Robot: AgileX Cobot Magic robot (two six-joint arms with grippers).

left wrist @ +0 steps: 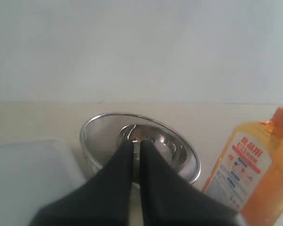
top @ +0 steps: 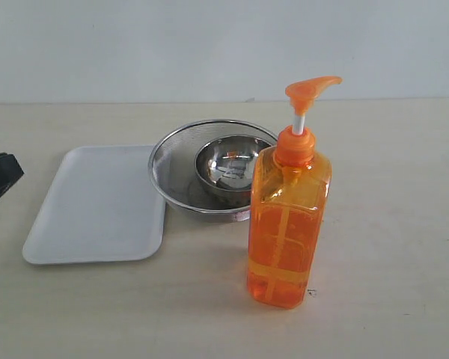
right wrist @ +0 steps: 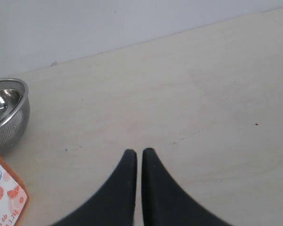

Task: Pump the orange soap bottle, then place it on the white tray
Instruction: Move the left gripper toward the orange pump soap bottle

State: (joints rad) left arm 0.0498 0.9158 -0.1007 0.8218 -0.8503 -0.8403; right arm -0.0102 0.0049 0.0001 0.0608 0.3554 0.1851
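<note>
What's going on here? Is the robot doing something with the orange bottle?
Not yet. The orange soap bottle stands upright on the table, untouched, its pump up. The white tray lies bare beside the mesh strainer, which holds a small steel bowl. The left gripper and right gripper are both shut and hold nothing.
</note>
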